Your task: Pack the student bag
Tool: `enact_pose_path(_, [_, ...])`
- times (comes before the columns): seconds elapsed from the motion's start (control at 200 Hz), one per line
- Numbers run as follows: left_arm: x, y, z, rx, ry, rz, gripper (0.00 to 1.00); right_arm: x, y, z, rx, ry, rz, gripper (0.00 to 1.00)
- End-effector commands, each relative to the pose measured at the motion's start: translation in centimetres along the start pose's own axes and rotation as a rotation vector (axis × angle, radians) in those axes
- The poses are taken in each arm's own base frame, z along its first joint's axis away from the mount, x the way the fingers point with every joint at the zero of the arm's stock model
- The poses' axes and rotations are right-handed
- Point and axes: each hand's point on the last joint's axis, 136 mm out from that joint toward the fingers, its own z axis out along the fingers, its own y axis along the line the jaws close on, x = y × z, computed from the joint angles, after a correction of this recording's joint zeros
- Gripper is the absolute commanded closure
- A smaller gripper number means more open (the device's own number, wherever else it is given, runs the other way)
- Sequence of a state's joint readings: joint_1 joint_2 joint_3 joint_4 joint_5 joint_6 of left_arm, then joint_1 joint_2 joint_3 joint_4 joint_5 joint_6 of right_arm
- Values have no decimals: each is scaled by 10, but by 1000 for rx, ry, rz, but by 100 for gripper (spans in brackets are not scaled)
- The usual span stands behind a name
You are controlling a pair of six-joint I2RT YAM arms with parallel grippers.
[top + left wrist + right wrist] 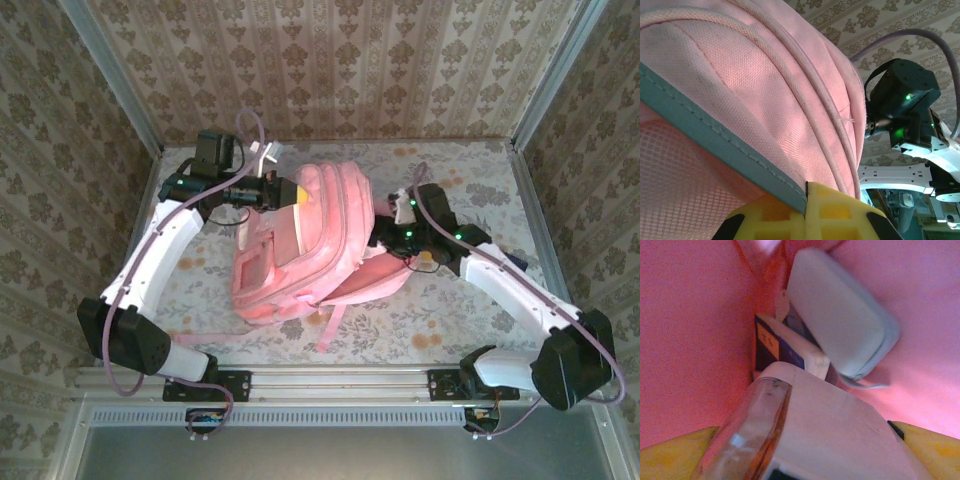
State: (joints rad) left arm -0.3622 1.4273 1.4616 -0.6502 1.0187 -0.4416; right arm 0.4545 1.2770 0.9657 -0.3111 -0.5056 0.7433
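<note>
**Top external view: student bag (300,250) lies mid-table**

It looks soft and floppy, so I judge a stitched edge the best hold. Left gripper (806,210) is clamped on the teal-trimmed rim (715,135); right gripper (802,455), inside the bag, is closed around a white object (835,430).

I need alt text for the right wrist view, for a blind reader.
Inside the pink student bag, the right gripper holds a white object with a clear edge. Beyond it lie a pale grey pouch and a blue-covered book.
</note>
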Motion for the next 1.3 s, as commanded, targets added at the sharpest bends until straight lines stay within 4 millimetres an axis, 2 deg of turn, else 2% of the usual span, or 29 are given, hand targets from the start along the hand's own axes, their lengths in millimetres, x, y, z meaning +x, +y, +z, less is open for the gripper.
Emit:
enact_pose_path(0.0, [-11, -51, -24, 122, -78, 197, 100, 1, 42, 18, -131, 28, -29, 30])
enact_pose_path(0.06, [-11, -56, -26, 145, -86, 206, 100, 7, 57, 31, -178, 62, -32, 30])
enact_pose_path(0.09, [-13, -59, -28, 158, -93, 215, 100, 12, 57, 45, -184, 94, -19, 30])
enact_pose_path(0.355, [-14, -73, -32, 201, -106, 275, 100, 50, 102, 117, -275, 275, -24, 23])
enact_pose_path(0.555, [-18, -70, -34, 187, -119, 277, 100, 67, 110, 173, -218, 301, 17, 15])
enact_pose_path(0.625, [-19, -66, -35, 168, -129, 271, 100, 69, 111, 181, -207, 299, 32, 2])
enact_pose_path(0.705, [-21, -61, -37, 153, -137, 259, 100, 66, 109, 177, -175, 279, 11, 0])
enact_pose_path(0.885, [-19, -47, -38, 108, -149, 240, 100, 49, 101, 142, -86, 201, -106, 0])
enact_pose_path(1.08, [-22, -30, -46, 41, -189, 209, 100, 47, 67, 115, 67, 178, -157, 0])
enact_pose_path(1.18, [-21, -23, -49, 14, -199, 198, 100, 45, 56, 105, 119, 163, -180, 0])
enact_pose_path(1.295, [-21, -18, -52, -9, -213, 188, 100, 35, 53, 89, 132, 123, -192, 0])
